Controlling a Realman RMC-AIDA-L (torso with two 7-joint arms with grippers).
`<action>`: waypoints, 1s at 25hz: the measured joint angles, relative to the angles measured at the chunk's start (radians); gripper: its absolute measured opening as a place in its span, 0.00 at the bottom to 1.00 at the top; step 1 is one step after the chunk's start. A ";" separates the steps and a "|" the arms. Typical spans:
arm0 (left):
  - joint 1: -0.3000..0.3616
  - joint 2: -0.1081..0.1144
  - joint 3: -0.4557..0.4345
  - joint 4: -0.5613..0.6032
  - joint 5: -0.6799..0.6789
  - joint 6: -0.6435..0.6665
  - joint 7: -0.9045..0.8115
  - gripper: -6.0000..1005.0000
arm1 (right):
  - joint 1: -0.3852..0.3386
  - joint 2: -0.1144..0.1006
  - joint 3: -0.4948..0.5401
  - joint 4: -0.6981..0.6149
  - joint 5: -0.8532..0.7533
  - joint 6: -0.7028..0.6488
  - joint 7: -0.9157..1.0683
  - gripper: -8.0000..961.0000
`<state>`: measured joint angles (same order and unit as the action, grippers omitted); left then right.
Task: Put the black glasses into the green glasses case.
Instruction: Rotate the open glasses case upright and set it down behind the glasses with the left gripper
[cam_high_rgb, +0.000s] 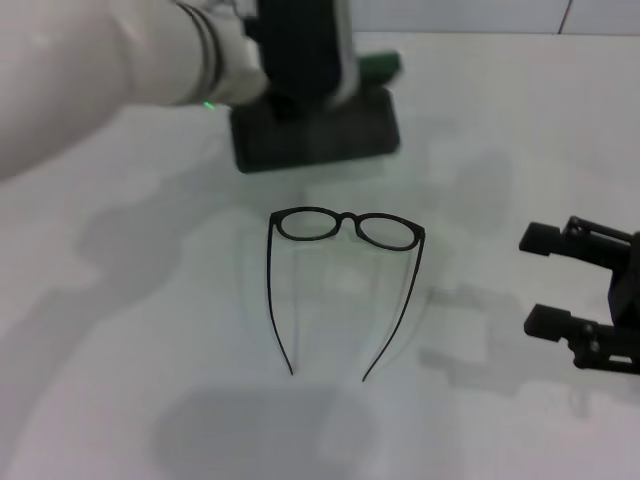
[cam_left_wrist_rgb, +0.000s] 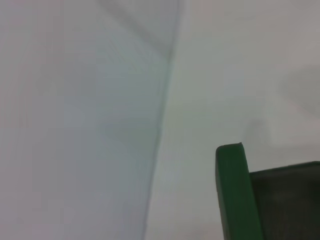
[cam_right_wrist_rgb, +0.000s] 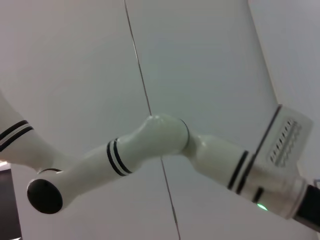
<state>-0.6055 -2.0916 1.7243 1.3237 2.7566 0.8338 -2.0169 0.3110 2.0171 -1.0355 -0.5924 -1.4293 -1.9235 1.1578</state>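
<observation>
The left gripper (cam_high_rgb: 300, 60) hangs over the open green glasses case (cam_high_rgb: 315, 135) near the bench's (cam_high_rgb: 120, 400) far edge; I cannot tell how its fingers stand. The black glasses (cam_high_rgb: 345, 228) lie unfolded mid-bench, not yet picked up. By the right edge, the right gripper (cam_high_rgb: 560, 280) waits, fingers wide. No writing is readable.

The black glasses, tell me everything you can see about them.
The black glasses have a thin black frame with two oval clear lenses and long slender temple arms. They lie unfolded on the white table, lenses toward the case, arms spread toward the robot, tips curving inward. Neither gripper touches them.
</observation>
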 joint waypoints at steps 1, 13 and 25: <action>-0.013 0.000 0.017 -0.041 -0.040 -0.032 0.043 0.08 | -0.003 0.001 0.000 0.001 0.000 0.000 0.000 0.79; -0.074 0.000 0.053 -0.257 -0.248 -0.136 0.249 0.14 | -0.006 0.000 0.009 0.060 0.004 0.006 -0.028 0.79; -0.067 0.000 0.064 -0.272 -0.237 -0.105 0.293 0.21 | -0.005 -0.001 0.016 0.062 0.007 0.013 -0.023 0.79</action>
<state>-0.6722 -2.0920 1.7878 1.0518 2.5191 0.7283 -1.7237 0.3061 2.0156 -1.0197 -0.5307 -1.4223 -1.9105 1.1351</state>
